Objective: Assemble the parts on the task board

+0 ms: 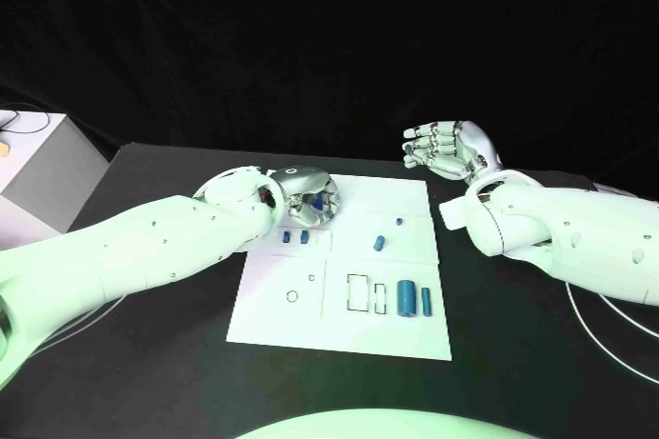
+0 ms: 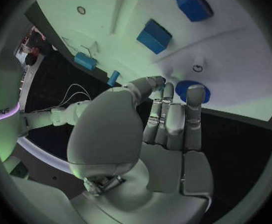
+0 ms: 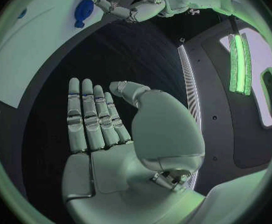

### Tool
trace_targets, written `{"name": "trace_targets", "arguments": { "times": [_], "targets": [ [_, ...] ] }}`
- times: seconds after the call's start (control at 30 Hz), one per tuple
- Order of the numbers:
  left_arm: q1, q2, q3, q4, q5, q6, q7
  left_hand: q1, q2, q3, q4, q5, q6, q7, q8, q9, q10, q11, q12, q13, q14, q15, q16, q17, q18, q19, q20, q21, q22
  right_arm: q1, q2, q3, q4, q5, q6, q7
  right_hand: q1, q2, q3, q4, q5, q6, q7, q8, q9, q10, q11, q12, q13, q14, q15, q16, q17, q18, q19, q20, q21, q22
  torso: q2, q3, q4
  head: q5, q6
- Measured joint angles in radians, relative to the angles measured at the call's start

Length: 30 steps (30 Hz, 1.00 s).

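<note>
The white task board (image 1: 344, 334) lies in the middle of the black table. My left hand (image 1: 305, 193) is over its far left corner, fingertips (image 2: 195, 92) and thumb closing on a blue round part (image 2: 185, 87), also seen as the blue round part (image 3: 83, 10). Two small blue blocks (image 1: 294, 236) lie just near of that hand, the same blocks (image 2: 153, 36) close to its fingers. A blue piece (image 1: 378, 241), a blue cylinder (image 1: 407, 297) and a thin blue bar (image 1: 428, 302) lie on the board. My right hand (image 1: 450, 149) is raised beyond the board's far right corner, fingers (image 3: 92, 119) straight, holding nothing.
A white box (image 1: 41, 163) stands off the table's far left edge. Drawn outlines (image 1: 360, 294) mark the board's near half. Thin cables (image 1: 605, 344) trail on the table under my right arm.
</note>
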State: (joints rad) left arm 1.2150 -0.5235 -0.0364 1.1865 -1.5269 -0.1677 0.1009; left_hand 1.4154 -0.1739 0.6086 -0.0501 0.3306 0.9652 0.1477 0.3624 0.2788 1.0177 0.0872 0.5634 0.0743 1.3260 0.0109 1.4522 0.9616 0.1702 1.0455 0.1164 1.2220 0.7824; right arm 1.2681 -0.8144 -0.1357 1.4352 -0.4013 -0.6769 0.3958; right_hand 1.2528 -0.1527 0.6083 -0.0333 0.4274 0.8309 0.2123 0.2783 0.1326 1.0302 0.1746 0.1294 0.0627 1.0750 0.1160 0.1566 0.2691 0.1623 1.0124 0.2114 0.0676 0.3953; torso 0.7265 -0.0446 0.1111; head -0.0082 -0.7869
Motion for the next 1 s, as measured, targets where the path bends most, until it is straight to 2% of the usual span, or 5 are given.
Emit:
{"name": "trace_targets", "arguments": {
  "times": [0.4, 0.5, 0.67, 0.83, 1.0],
  "targets": [
    [0.031, -0.114, 0.021, 0.113, 0.170, 0.027, -0.008, -0.013, 0.000, 0.000, 0.000, -0.002, 0.000, 0.000, -0.009, 0.002, 0.009, -0.005, -0.010, -0.001, 0.000, 0.000, 0.000, -0.015, 0.000, 0.000, 0.000, 0.000, -0.012, 0.000, -0.001, 0.000, -0.033, -0.012, 0.068, -0.007, -0.013, -0.013, -0.053, 0.010, -0.099, -0.019, -0.004, -0.084, -0.009, -0.087, 0.033, -0.062, 0.000, -0.127, 0.064, -0.089, -0.092, 0.000, -0.230, 0.075, -0.005, -0.209, -0.006, 0.0012, 0.0034, -0.001, 0.006],
    [0.034, -0.139, 0.022, 0.137, 0.195, 0.041, -0.015, -0.013, 0.000, 0.000, 0.000, -0.002, 0.000, 0.000, -0.009, 0.002, 0.009, -0.005, -0.010, -0.001, 0.000, 0.000, 0.000, -0.015, 0.000, 0.000, 0.000, 0.000, -0.011, 0.000, 0.000, 0.000, -0.049, -0.018, 0.109, -0.019, -0.065, -0.004, -0.112, 0.057, -0.094, -0.127, -0.017, -0.134, -0.028, -0.235, 0.053, -0.069, -0.005, -0.283, 0.092, -0.092, -0.137, -0.007, -0.394, 0.079, -0.010, -0.274, -0.007, 0.0008, 0.0036, -0.001, 0.007],
    [0.038, -0.174, 0.023, 0.166, 0.219, 0.064, -0.027, -0.013, 0.000, -0.003, -0.003, -0.002, 0.000, 0.000, -0.009, 0.002, 0.012, -0.002, -0.015, -0.001, 0.000, 0.000, 0.000, -0.018, 0.000, 0.000, 0.000, 0.000, -0.010, 0.000, -0.002, 0.000, -0.079, -0.070, 0.197, -0.057, -0.149, 0.024, -0.237, 0.173, -0.100, -0.267, -0.069, -0.188, -0.051, -0.623, 0.040, -0.082, -0.022, -0.770, 0.128, -0.116, -0.229, -0.093, -0.811, 0.084, -0.040, -0.365, -0.007, 0.0008, 0.0035, 0.000, 0.011],
    [0.040, -0.191, 0.024, 0.182, 0.226, 0.084, -0.038, -0.017, -0.004, -0.003, -0.002, -0.002, 0.002, 0.003, -0.009, 0.005, 0.016, -0.005, -0.016, -0.001, 0.000, 0.000, 0.000, -0.021, 0.000, 0.000, 0.000, 0.000, -0.015, 0.000, -0.006, 0.000, -0.101, -0.196, 0.275, -0.106, -0.142, 0.032, -0.415, 0.260, -0.102, -0.317, -0.113, -0.212, -0.059, -0.741, 0.025, -0.092, -0.029, -0.911, 0.123, -0.127, -0.242, -0.094, -0.883, 0.086, -0.040, -0.371, -0.007, 0.0007, 0.0034, 0.002, 0.012],
    [0.040, -0.198, 0.024, 0.190, 0.211, 0.094, -0.045, -0.019, -0.002, -0.010, -0.001, -0.002, 0.002, 0.003, -0.013, 0.006, 0.016, -0.005, -0.021, -0.001, 0.000, 0.000, 0.000, -0.023, 0.000, 0.000, 0.000, -0.004, -0.018, 0.000, -0.007, 0.000, -0.109, -0.333, 0.301, -0.137, -0.070, 0.063, -0.606, 0.325, -0.071, -0.529, -0.067, -0.244, -0.093, -0.739, 0.014, -0.092, -0.029, -0.892, 0.101, -0.127, -0.237, -0.094, -0.883, 0.086, -0.040, -0.370, -0.004, 0.0006, 0.0025, 0.008, 0.013]
  ]
}}
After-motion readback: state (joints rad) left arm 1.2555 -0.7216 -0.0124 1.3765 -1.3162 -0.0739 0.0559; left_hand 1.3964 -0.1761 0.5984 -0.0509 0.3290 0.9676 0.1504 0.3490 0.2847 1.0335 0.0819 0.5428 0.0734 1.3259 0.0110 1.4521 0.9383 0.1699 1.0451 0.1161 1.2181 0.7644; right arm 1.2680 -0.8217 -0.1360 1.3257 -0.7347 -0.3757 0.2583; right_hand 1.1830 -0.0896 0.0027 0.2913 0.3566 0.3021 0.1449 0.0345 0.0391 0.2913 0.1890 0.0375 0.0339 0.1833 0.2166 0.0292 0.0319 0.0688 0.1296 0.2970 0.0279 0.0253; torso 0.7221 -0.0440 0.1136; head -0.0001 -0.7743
